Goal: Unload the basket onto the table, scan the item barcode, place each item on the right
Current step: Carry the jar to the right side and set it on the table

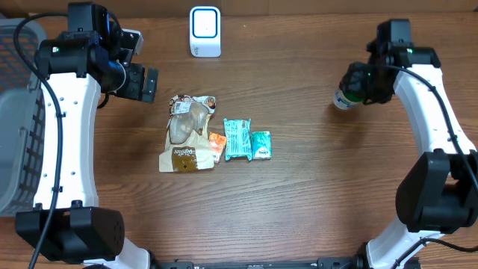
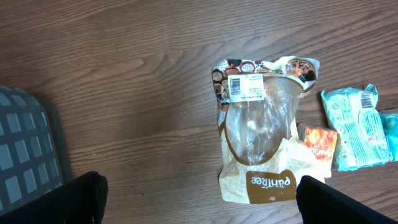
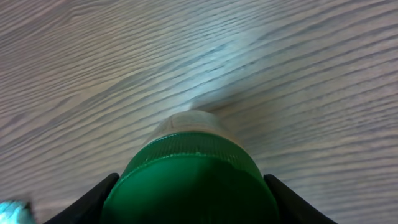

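My right gripper [image 1: 357, 84] is shut on a small pale bottle [image 1: 343, 99] with a green cap [image 3: 189, 186] at the right of the table. The black fingers [image 3: 93, 198] press both sides of the cap, which fills the lower right wrist view. No barcode shows on the bottle. A white scanner [image 1: 205, 31] stands at the back centre. My left gripper [image 1: 142, 82] hangs open over bare wood, left of a brown-and-clear snack bag [image 2: 261, 134] that carries a white barcode label [image 2: 245, 87]. Its fingertips [image 2: 81, 199] hold nothing.
An orange packet [image 1: 216, 143] and two teal packets [image 1: 237, 140] [image 1: 261, 144] lie beside the bag in the middle of the table. A grey mesh basket [image 1: 16, 134] stands at the left edge.
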### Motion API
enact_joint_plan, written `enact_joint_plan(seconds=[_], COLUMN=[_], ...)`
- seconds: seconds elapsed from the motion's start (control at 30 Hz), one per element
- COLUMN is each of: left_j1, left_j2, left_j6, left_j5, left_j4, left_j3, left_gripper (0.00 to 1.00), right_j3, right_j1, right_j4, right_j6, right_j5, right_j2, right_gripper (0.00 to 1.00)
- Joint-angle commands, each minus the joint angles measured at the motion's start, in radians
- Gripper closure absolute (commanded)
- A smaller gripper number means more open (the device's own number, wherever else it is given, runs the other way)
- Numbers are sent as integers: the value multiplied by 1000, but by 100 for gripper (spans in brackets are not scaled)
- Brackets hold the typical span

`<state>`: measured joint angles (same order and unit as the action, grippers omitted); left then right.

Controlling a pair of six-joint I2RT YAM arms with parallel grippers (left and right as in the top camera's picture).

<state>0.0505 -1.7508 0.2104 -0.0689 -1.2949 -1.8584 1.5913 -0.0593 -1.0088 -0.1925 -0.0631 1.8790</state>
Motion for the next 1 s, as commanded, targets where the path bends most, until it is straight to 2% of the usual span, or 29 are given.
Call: enact_joint_plan(seconds=[0.0,0.47,0.77,0.97], left_j1=[2,2,2,2], left_j2=[-2,-2,-2,-2], left_j6=[11,11,11,11], left_j5=[-10,-10,-10,-10], left_j4=[-2,-2,-2,-2], left_j3=[-9,-9,-9,-9], left_gripper=[1,0,0,0], right_j3=[-55,-180,-193,-193], right_j1=[-4,-4,-4,-4], right_j4=[62,155,181,151], right_j6=[-13,-13,-13,-9], right_j5=[-21,-16,169,183], right_j2=[-18,-16,-16,-16], right_gripper=[62,61,61,61])
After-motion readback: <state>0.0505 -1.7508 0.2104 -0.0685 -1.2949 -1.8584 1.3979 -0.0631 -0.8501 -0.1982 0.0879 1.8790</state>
